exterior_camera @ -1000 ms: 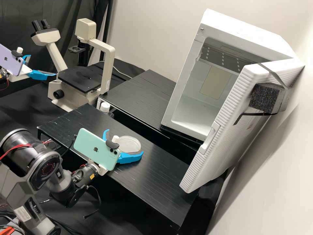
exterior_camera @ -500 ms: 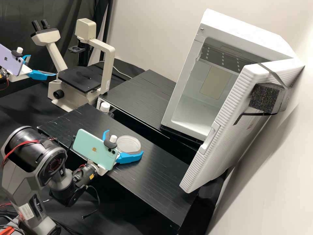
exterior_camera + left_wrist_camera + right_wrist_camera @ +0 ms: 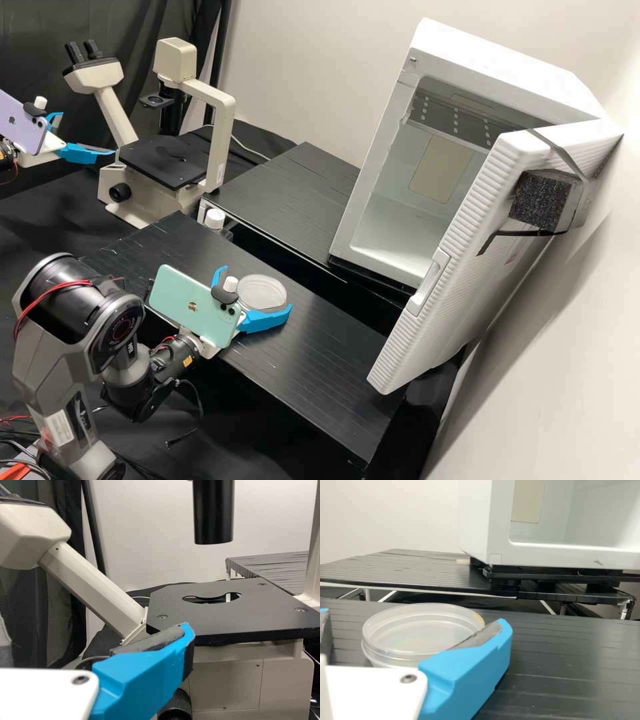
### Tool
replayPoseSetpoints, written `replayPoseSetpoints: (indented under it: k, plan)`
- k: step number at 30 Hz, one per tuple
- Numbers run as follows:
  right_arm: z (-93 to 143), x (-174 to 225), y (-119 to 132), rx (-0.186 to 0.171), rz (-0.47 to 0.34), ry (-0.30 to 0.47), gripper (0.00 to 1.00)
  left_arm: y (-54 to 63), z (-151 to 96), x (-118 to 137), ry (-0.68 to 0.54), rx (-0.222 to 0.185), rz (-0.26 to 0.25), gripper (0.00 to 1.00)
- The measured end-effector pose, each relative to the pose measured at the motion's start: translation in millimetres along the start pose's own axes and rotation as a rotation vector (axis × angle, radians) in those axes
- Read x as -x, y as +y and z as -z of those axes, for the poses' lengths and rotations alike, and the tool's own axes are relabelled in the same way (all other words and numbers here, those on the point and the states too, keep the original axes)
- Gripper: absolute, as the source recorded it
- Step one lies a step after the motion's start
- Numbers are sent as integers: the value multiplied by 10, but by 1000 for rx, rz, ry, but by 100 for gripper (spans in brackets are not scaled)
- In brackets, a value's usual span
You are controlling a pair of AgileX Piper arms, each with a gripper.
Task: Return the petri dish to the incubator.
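Petri dish (image 3: 267, 290), one, round, clear: on the near black platform (image 3: 333, 363), between the spread fingers of the right gripper (image 3: 256, 287) (whether either touches it, I cannot tell).
Left gripper (image 3: 87, 133), one: fingers wide apart, near the microscope (image 3: 223, 140).
Incubator (image 3: 493, 60), white, one: door (image 3: 460, 267) open, on the far black platform (image 3: 287, 197).

The right wrist view's edge cuts off the incubator (image 3: 547, 554).
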Motion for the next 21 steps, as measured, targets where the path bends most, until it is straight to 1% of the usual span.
replayPoseSetpoints:
  k: [2,4,7,14,21]
  plan:
    - [-11,-3,-2,2,4,-3,0,0,0,0,0,0,0,100]
    - [-17,-3,4,-4,3,-4,0,0,0,0,0,0,0,100]
    - [-23,-2,9,0,7,0,0,0,0,0,0,0,0,100]
    - [-38,-5,8,-23,16,0,0,0,0,0,0,0,0,100]
    - [-42,-6,8,-26,17,1,0,0,0,0,0,0,0,100]
